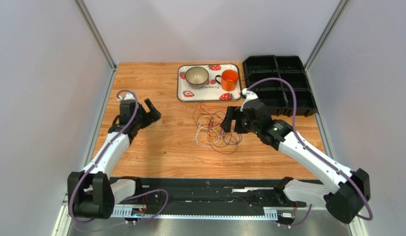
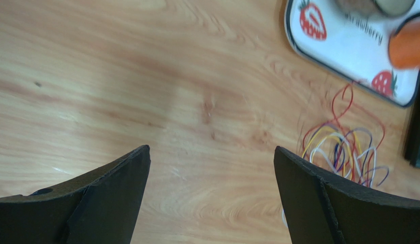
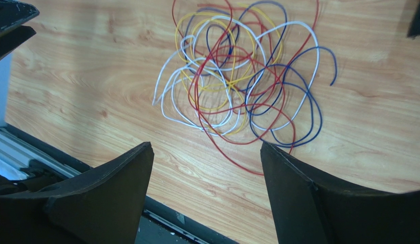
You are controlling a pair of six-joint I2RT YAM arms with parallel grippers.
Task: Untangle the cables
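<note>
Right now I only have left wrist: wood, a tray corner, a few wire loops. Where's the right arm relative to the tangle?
Observer: Top view has the right jaws at the right edge of the cables, open, gripping nothing.
Operator: Any loose end to go for?
Observer: Right wrist shows a blue end curling clear of the pile on one side.
Operator: Dark sliver at my right edge?
Observer: A black compartment bin, sitting right beside the strawberry tray.
</note>
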